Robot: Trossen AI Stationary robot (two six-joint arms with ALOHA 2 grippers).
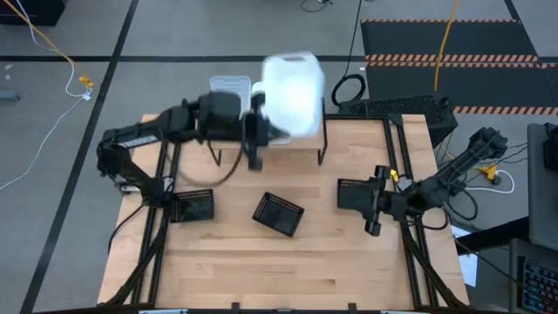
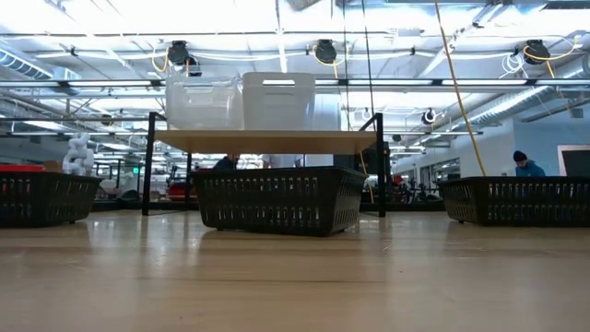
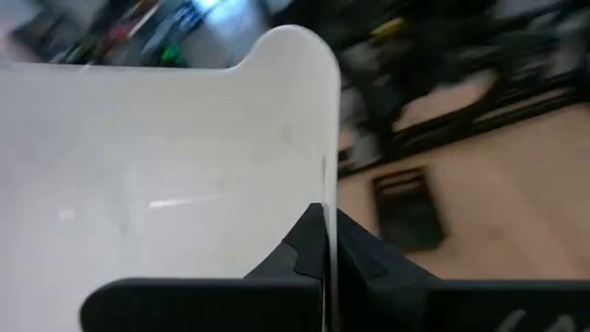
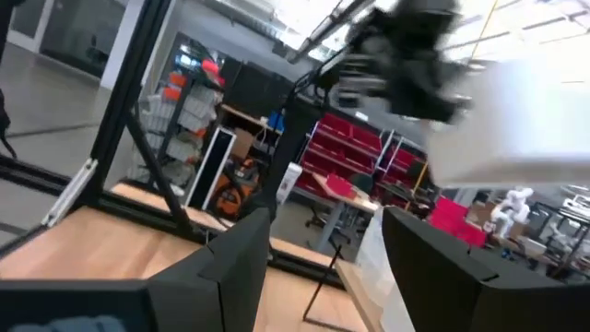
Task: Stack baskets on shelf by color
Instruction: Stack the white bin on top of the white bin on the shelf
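High view: left claw [image 1: 261, 131] clamping raised white basket [image 1: 295, 92].

**Materials and finishes on the table**

Light wood tabletop [image 1: 288, 262], smooth, faint sheen, visible plank joints. Shelf [image 2: 267, 140] of pale wood plank on thin black metal legs, matt. White basket [image 1: 294, 94] of opaque plastic, smooth, slightly glossy. Clear basket [image 2: 203, 101] of translucent plastic, glossy. Black baskets [image 2: 277, 200] of perforated plastic, matt, mesh-like walls. Left gripper [image 3: 318, 263] and right gripper [image 4: 323, 267] of dark matt plastic or metal, material unclear.
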